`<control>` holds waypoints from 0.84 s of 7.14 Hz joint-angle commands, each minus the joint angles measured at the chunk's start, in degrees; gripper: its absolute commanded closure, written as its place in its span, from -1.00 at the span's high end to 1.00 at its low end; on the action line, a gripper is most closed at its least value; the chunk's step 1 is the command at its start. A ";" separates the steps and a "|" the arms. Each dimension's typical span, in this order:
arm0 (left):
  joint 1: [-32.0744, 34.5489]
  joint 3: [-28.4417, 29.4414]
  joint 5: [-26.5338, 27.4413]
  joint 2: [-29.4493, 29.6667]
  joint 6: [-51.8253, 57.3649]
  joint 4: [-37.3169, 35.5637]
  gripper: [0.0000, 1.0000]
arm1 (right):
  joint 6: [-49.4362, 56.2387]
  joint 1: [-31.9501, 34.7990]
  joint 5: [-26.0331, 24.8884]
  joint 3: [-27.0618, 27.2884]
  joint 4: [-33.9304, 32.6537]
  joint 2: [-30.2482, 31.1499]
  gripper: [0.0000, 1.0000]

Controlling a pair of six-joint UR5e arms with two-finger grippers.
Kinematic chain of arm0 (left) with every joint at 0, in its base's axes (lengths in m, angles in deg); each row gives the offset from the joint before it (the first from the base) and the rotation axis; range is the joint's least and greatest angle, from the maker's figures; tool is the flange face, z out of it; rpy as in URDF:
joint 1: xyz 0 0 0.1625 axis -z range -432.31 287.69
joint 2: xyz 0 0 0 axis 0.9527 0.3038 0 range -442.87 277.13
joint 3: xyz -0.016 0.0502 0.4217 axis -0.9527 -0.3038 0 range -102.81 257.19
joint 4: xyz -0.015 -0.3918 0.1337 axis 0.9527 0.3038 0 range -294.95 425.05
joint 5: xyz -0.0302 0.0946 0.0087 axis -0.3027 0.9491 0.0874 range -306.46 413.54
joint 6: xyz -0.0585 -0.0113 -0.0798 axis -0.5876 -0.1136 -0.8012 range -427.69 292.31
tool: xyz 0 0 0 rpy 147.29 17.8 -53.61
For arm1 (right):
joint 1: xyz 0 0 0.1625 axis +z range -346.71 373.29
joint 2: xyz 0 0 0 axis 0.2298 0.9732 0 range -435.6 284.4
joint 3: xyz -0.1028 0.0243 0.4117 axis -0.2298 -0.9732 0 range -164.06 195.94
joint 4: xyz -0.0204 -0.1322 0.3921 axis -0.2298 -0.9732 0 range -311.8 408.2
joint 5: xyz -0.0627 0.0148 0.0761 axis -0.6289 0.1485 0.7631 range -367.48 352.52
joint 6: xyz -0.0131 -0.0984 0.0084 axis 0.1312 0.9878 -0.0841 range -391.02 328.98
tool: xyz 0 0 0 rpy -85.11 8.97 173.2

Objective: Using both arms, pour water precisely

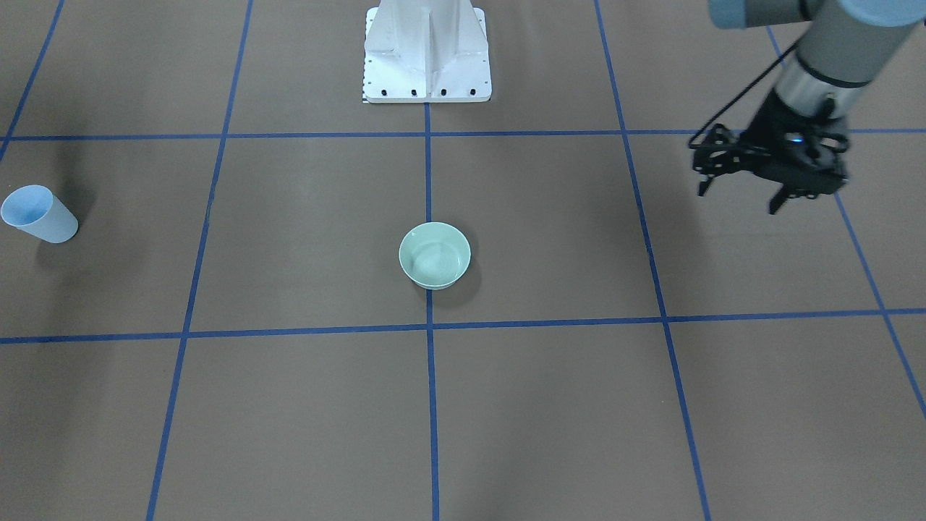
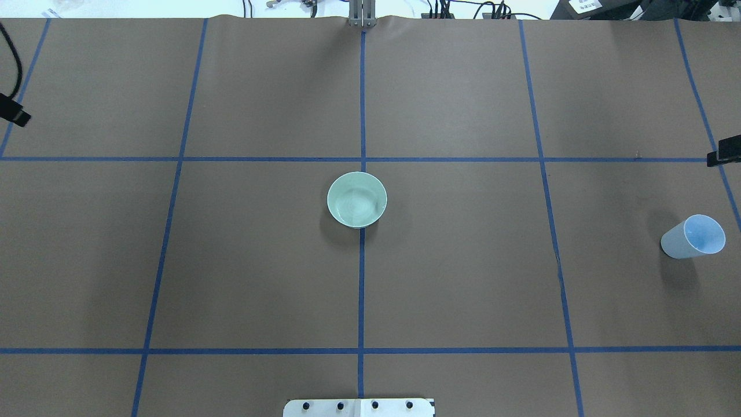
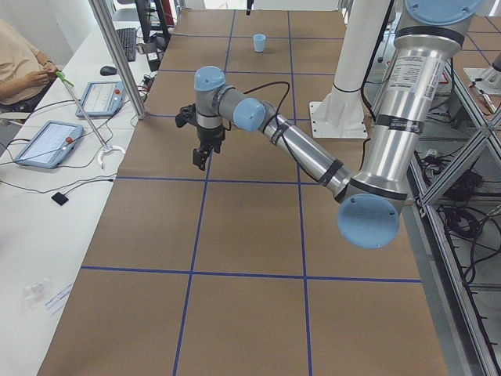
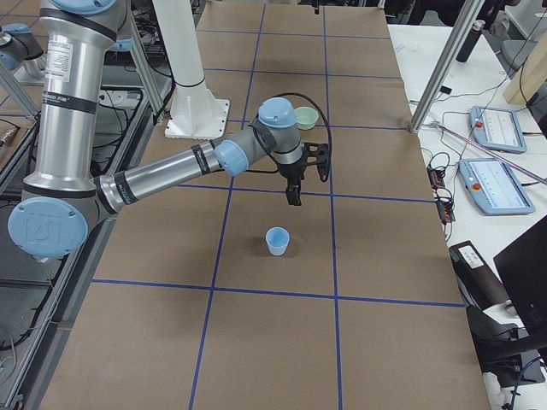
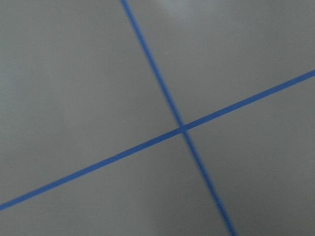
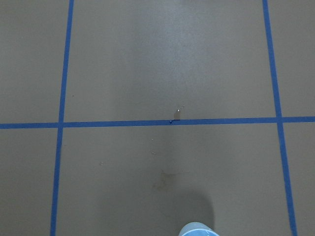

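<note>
Two silver-grey tubular arms with light-blue joint caps, both held above the brown paper-covered table [image 2: 260,272].

Left arm [image 1: 846,36]: black two-finger left gripper [image 3: 202,159] points down; fingers wide open.

Right arm [image 4: 162,181]: black right gripper [image 4: 293,196] points down; finger spacing cannot be told.

Light-blue plastic cup [image 4: 277,241]: upright, near and lower than the right gripper.

Pale-green round bowl [image 2: 356,200]: between both grippers, well apart from each.

- The desk [image 2: 260,260] is showing flat brown, with blue lines [image 2: 362,289] crossing it in a grid.
- The bowl [image 2: 356,200] is showing pale green.
- The cup [image 2: 693,237] is showing light blue.
- The left arm [image 3: 305,153] and right arm [image 4: 154,184] are showing silver-grey, their joint caps [image 3: 368,222] light blue.
- The left tool [image 3: 200,163] and right tool [image 4: 293,198] are showing black.
- The pedestal [image 1: 427,51] is showing white.
</note>
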 commanded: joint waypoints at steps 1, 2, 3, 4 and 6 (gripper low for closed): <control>11.40 7.50 -0.92 -2.64 18.31 0.67 1.00 | -14.35 -9.40 -10.90 5.07 -0.05 1.61 1.00; 15.53 9.37 -0.31 -3.17 20.23 0.94 1.00 | -19.72 -13.89 -17.23 6.57 -0.05 3.19 1.00; 18.44 13.65 1.00 -4.83 20.16 2.24 1.00 | -25.52 -19.16 -25.65 6.85 -0.05 4.42 1.00; 18.82 14.91 1.01 -5.37 19.90 6.61 1.00 | -32.36 -25.21 -35.13 6.85 -0.14 6.61 1.00; 18.82 14.57 1.01 -6.33 19.89 7.18 1.00 | -45.55 -34.72 -48.87 6.85 -0.31 10.92 1.00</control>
